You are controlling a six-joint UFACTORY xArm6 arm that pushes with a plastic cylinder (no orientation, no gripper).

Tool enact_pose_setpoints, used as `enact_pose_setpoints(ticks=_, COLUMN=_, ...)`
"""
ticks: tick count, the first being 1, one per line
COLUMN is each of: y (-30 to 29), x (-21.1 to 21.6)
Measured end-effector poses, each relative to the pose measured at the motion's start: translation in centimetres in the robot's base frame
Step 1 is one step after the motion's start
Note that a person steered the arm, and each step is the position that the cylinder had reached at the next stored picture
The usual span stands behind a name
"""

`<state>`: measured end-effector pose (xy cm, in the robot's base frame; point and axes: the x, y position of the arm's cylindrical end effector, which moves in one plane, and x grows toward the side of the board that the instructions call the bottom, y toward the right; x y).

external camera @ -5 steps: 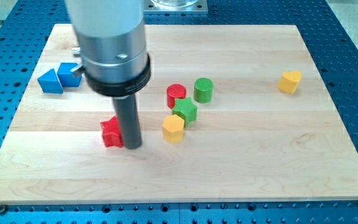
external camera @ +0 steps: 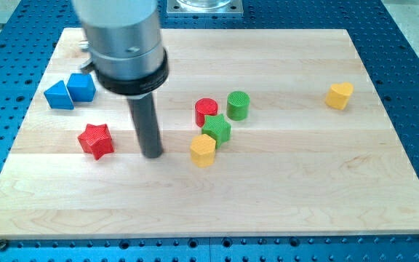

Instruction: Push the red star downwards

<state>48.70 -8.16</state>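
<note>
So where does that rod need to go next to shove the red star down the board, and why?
Probably up and leftward, round to the star's top side. My tip sits right of the red star, apart from it and slightly lower, so pushing from here would drive it sideways, not toward the view's bottom.

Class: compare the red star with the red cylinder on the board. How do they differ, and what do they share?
The red star has points; the red cylinder is round. The red star lies alone, left of my tip; the red cylinder sits right of it, close among the green blocks. Both are red, ridged and similar in size.
</note>
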Motion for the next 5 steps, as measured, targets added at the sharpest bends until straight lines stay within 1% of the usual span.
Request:
enact_pose_setpoints(ticks=1, y=-4.4, x=-3.6)
enact_pose_setpoints(ticks=2, y=-9.4, x=-3.1)
enact_pose_setpoints(ticks=3, y=-10.4, x=2.0)
enact_pose_setpoints(ticks=4, y=-6.5, x=4.1)
enact_pose_setpoints(ticks=5, y=-0.6, x=2.2)
